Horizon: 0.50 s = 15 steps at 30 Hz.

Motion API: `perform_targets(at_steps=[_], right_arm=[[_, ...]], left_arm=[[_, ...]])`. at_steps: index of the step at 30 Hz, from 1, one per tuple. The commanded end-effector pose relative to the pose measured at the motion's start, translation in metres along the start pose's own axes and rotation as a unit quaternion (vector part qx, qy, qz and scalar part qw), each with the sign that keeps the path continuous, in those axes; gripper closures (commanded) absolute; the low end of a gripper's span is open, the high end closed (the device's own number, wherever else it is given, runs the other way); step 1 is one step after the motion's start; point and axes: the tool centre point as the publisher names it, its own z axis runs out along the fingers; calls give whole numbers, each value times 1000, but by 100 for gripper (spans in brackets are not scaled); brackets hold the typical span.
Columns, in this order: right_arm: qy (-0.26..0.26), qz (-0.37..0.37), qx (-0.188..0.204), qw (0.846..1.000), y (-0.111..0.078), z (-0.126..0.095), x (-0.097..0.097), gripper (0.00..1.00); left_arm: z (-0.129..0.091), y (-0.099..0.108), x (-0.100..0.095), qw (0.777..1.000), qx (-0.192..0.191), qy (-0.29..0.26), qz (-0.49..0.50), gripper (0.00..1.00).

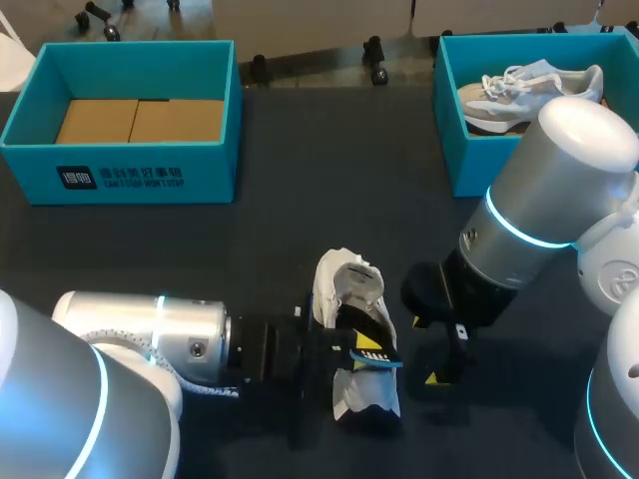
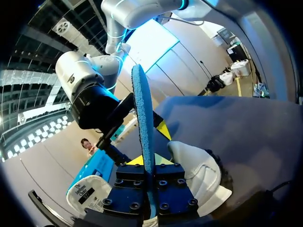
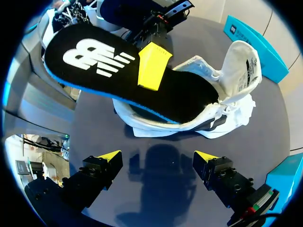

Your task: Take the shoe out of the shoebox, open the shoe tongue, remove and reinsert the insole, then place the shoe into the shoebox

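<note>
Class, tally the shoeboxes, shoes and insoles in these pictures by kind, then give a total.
Shoeboxes: 2 (left shoebox, right shoebox)
Shoes: 2 (loose shoe on the table, second shoe in the right shoebox)
Insoles: 1 (insole, clamped in the left gripper)
Total: 5

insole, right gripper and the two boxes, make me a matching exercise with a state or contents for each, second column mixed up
Things
1. insole
2. right gripper
3. left box
4. right box

States
a. holds a pale shoe
b. open, holding nothing
c. clamped in the left gripper
d. holds brown cardboard

Pairs: 1-c, 2-b, 3-d, 4-a
</note>
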Motion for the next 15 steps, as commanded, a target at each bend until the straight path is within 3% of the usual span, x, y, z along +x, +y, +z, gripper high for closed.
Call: perform_targets(at_steps=[1, 15], right_arm=[[0, 0, 0, 1000, 0, 1, 0, 0], [0, 0, 0, 1000, 0, 1, 0, 0]], left_arm=[[5, 5, 4, 1000, -3, -2, 10, 100], [7, 26, -2, 998, -45, -19, 40, 100]])
